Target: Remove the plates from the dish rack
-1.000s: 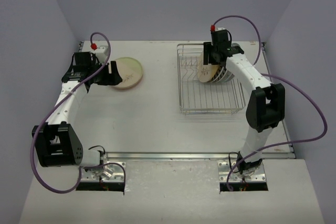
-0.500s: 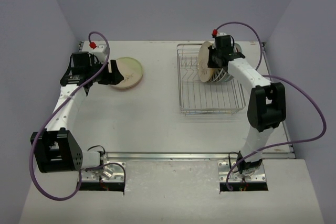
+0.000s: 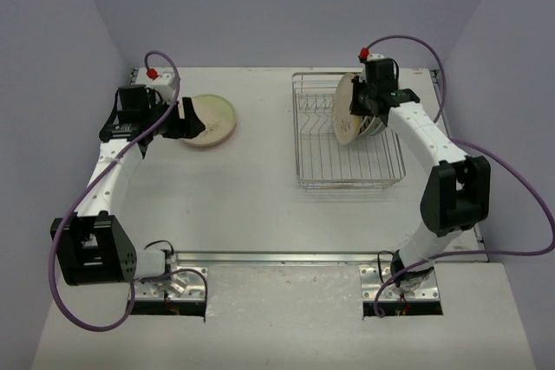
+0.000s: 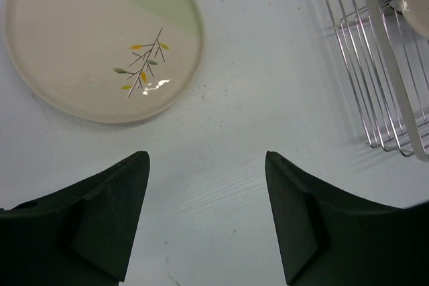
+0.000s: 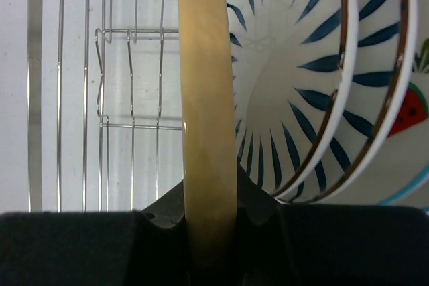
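The right end effector (image 3: 359,112) is squeezed shut on the rim of a yellowish plate (image 5: 208,85). That plate stands up on its edge at the dish rack (image 3: 347,166), which sits at about 2 o'clock on the counter (image 3: 260,205). I cannot tell if the plate touches the wires. In the right wrist view, more plates stand just beside it on its 3 o'clock side. Two are white with dark blue stripes (image 5: 295,78), and one has a red fruit mark (image 5: 412,108).

The left end effector (image 4: 206,165) is open wide and holds nothing. It hangs over the counter, near a cream plate with a green part and a little twig picture (image 4: 100,38). That plate lies flat at about 10 o'clock on the counter, well apart from the rack.
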`<move>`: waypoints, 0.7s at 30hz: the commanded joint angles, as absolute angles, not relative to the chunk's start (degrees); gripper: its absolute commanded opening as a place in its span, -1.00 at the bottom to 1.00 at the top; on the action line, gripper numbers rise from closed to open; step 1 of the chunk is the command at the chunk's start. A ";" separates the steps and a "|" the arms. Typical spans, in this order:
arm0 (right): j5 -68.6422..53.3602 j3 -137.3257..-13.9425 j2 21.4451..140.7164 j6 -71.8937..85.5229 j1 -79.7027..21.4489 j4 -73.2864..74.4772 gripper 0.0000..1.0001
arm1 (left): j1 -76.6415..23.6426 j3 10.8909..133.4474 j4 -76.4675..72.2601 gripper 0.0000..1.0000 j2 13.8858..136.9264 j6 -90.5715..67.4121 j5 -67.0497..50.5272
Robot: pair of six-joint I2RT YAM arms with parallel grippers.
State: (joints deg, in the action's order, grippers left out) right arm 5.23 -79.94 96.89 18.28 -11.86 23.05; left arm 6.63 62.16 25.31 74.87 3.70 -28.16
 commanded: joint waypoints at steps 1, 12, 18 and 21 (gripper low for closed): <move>1.99 -84.32 88.05 17.80 -12.39 15.90 -1.00 | 6.06 67.33 22.50 0.50 73.35 2.15 -30.06; -15.88 -83.44 79.89 23.46 -12.36 14.50 -1.00 | 6.06 65.49 11.19 0.62 71.46 -11.38 -55.94; -42.60 -78.70 79.66 38.13 -12.41 4.84 -1.00 | 5.34 60.87 2.39 0.61 71.34 -21.23 -62.98; -51.33 -74.86 80.02 45.07 -12.78 -2.07 -1.00 | 4.80 58.99 1.55 0.61 70.63 -21.80 -64.81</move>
